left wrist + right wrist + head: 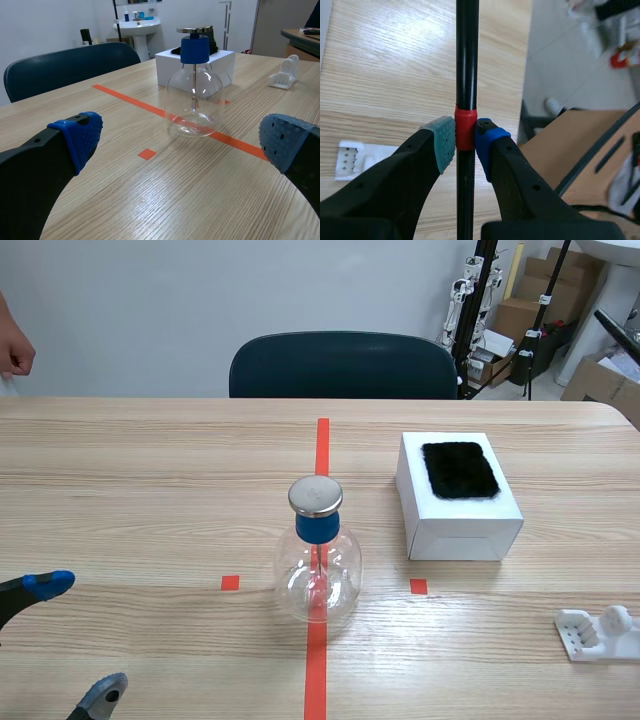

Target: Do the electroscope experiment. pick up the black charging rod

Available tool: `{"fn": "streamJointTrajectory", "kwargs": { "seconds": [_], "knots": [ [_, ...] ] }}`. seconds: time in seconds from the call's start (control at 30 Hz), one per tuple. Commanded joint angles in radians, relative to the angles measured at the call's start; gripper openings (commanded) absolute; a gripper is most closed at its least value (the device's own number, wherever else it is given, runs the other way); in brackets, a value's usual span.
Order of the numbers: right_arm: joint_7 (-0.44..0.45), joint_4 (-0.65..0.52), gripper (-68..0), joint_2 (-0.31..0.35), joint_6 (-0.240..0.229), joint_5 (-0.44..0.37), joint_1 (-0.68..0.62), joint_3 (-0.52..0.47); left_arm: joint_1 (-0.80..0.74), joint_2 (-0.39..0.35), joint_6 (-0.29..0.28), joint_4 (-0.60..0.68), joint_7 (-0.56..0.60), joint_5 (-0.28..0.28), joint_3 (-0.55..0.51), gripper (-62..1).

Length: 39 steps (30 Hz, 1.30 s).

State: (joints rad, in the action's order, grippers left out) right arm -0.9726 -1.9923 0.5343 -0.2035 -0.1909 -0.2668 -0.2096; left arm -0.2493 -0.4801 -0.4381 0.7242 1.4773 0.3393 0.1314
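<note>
Since the red band [465, 125] likely marks its handle, right claw [465, 137] pinches the black charging rod [467, 60] there; left claw [182, 140] gapes wide, empty, facing the electroscope [194, 95].

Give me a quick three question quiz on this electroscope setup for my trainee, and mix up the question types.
1. True or false: the right gripper is shut on the black rod at its red band.
2. Fill in: the glass flask stands on the long ___ tape line.
3. What lies on top of the white box? A. a black fuzzy pad. B. the glass flask. C. the black rod.

Key: 1 true; 2 orange-red; 3 A.
</note>
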Motion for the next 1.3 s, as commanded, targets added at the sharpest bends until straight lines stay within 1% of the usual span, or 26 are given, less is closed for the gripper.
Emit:
{"fn": "streamJointTrajectory", "kwargs": {
  "seconds": [0.0,0.07,0.13,0.23,0.33,0.4,0.43,0.5,0.6,0.67,0.73,0.8,0.9,0.97,1.03,1.13,1.2,1.27],
  "knots": [
    [0.069,-0.016,-67.6,-0.008,-0.003,0.071,-0.034,-0.008,0.0,-0.008,0.0,0.014,0.014,-0.01,-0.008,1.4],
    [0.178,-0.068,-67.6,-0.019,-0.006,0.171,-0.094,-0.008,0.0,-0.008,0.0,0.014,0.014,-0.01,-0.008,1.4],
    [0.292,-0.11,-67.6,-0.026,-0.006,0.252,-0.151,-0.008,0.0,-0.008,0.0,0.014,0.014,-0.01,-0.008,1.4],
    [0.456,-0.162,-67.6,-0.031,-0.006,0.346,-0.24,-0.008,0.0,-0.008,0.0,0.014,0.014,-0.01,-0.008,1.4],
    [0.637,-0.2,-67.6,-0.031,-0.005,0.458,-0.33,-0.008,0.0,-0.008,0.0,0.014,0.014,-0.01,-0.008,1.4],
    [0.754,-0.211,-67.6,-0.031,0.007,0.533,-0.391,-0.008,0.0,-0.008,0.0,0.014,0.014,-0.01,-0.008,1.4],
    [0.816,-0.212,-67.6,-0.031,0.026,0.571,-0.422,-0.008,0.0,-0.008,0.0,0.014,0.014,-0.01,-0.008,1.4],
    [0.935,-0.212,-67.6,-0.031,0.095,0.632,-0.488,-0.008,0.0,-0.008,0.0,0.014,0.014,-0.01,-0.008,1.4],
    [1.094,-0.212,-67.6,-0.031,0.22,0.705,-0.59,-0.008,0.0,-0.008,0.0,0.014,0.014,-0.01,-0.008,1.4],
    [1.184,-0.212,-67.6,-0.031,0.302,0.735,-0.657,-0.008,0.0,-0.008,0.0,0.014,0.014,-0.01,-0.008,1.4],
    [1.26,-0.212,-67.6,-0.031,0.375,0.753,-0.721,-0.008,0.0,-0.008,0.0,0.014,0.014,-0.01,-0.008,1.4],
    [1.322,-0.212,-67.6,-0.031,0.43,0.775,-0.776,-0.008,0.0,-0.008,0.0,0.014,0.014,-0.01,-0.008,1.4],
    [1.397,-0.212,-67.6,-0.041,0.491,0.79,-0.846,-0.008,0.0,-0.008,0.0,0.014,0.014,-0.01,-0.008,1.4],
    [1.447,-0.212,-67.6,-0.07,0.524,0.794,-0.88,-0.008,0.0,-0.008,0.0,0.014,0.014,-0.01,-0.008,1.4],
    [1.493,-0.209,-67.6,-0.107,0.542,0.809,-0.902,-0.007,0.0,-0.008,0.0,0.014,0.014,-0.01,-0.008,1.4],
    [1.534,-0.203,-67.6,-0.155,0.544,0.854,-0.917,-0.007,0.0,-0.008,0.0,0.014,0.014,-0.01,-0.008,1.4],
    [1.556,-0.193,-67.6,-0.176,0.544,0.873,-0.916,-0.007,0.0,-0.008,0.0,0.014,0.014,-0.01,-0.008,1.4],
    [1.567,-0.18,-67.6,-0.182,0.544,0.904,-0.916,-0.007,0.0,-0.008,0.0,0.014,0.014,-0.01,-0.008,1.4]
  ]
}}
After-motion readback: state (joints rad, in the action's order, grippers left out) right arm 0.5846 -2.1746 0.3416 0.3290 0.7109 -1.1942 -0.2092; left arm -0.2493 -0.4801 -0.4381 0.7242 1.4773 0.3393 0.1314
